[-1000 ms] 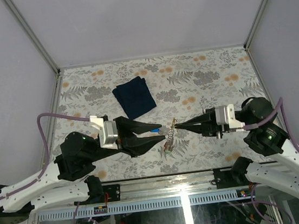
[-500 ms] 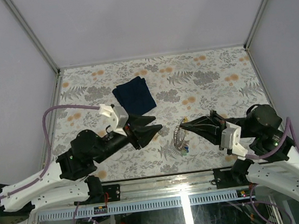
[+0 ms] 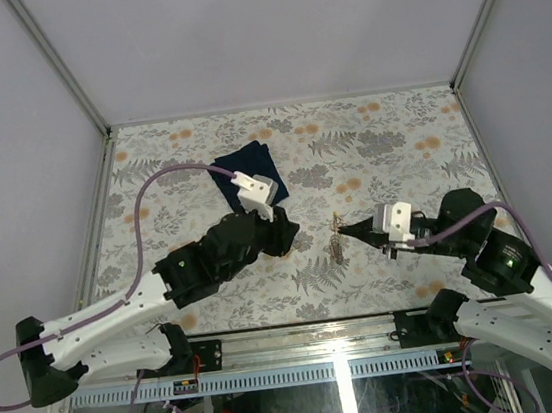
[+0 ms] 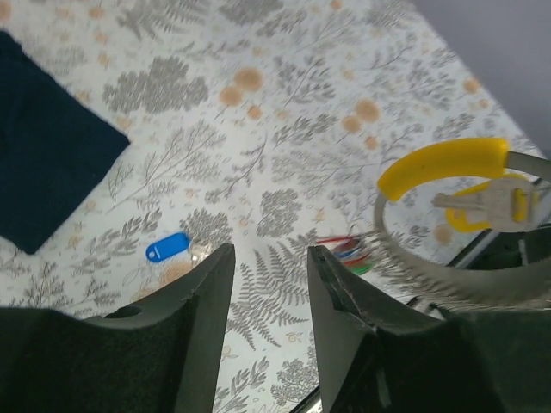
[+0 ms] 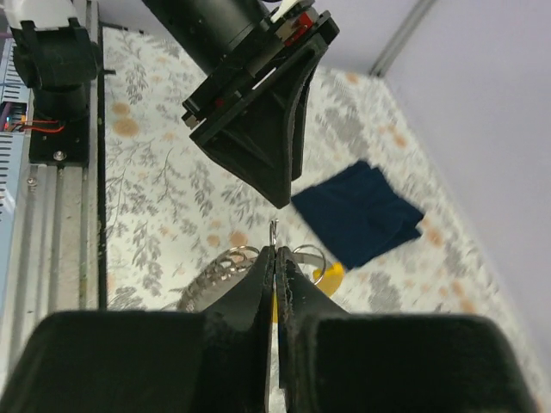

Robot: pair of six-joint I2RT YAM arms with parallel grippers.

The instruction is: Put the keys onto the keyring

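Table (image 3: pixel 399 141): floral top; the work sits mid-table, toward the near edge.
Left gripper (image 4: pixel 269 251): fingers apart, empty, well above the table.
Right gripper (image 3: pixel 344 229): pinched together on the keyring (image 3: pixel 336 245), held off the table.
Blue key (image 4: pixel 168 248): flat on the table well below my left fingers, lying crosswise to them; my left arm is nearer.
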